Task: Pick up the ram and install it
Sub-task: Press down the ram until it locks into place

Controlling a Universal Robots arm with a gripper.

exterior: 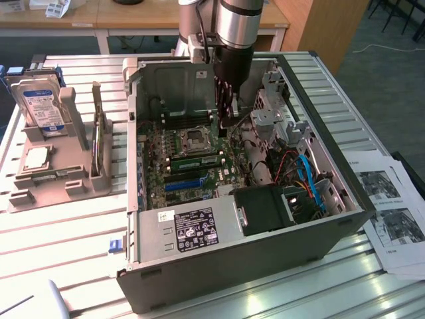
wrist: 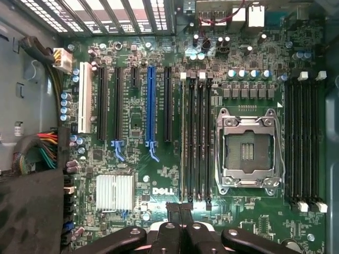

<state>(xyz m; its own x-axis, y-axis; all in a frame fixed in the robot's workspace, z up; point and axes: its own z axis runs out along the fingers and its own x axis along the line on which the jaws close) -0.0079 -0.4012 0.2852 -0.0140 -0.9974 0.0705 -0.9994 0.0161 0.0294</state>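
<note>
Gripper: the black two-fingered gripper (exterior: 226, 118) (wrist: 179, 207) is closed, fingertips pressed together with nothing between them
Gripper position: it points down inside the open case, over the motherboard, by one end of a bank of long black memory slots (wrist: 198, 137); whether it touches anything cannot be told
Ram: the long, thin green ram stick (exterior: 196, 161) stands on edge in that slot bank, between the processor socket and the blue slot; the gripper is nearest its end on the exterior view's right; how deeply it sits cannot be told
Arm: a silver and black robot arm (exterior: 239, 23) comes down into the case from above
Processor socket: a square, metal-framed socket (exterior: 194, 138) (wrist: 249, 151) lies just beside the memory slots
Blue slot: a long blue plastic expansion slot (exterior: 182, 184) (wrist: 151, 106) runs parallel to the ram, among black slots
Motherboard: a dark green circuit board (wrist: 175, 180) with white DELL lettering and a ribbed silver heat sink (wrist: 114, 191)
Cables: blue cables (exterior: 309, 179) curl in the case on the exterior view's right
Case: a grey metal computer tower (exterior: 265, 266) lies on its side, open at the top
Table: a pale slatted metal table (exterior: 66, 232) carries the case
Holder: on the exterior view's left, a grey plastic rack (exterior: 73, 176) holds an upright hard drive with a blue label (exterior: 43, 106)
Papers: printed white sheets (exterior: 392, 219) lie on the exterior view's right
</note>
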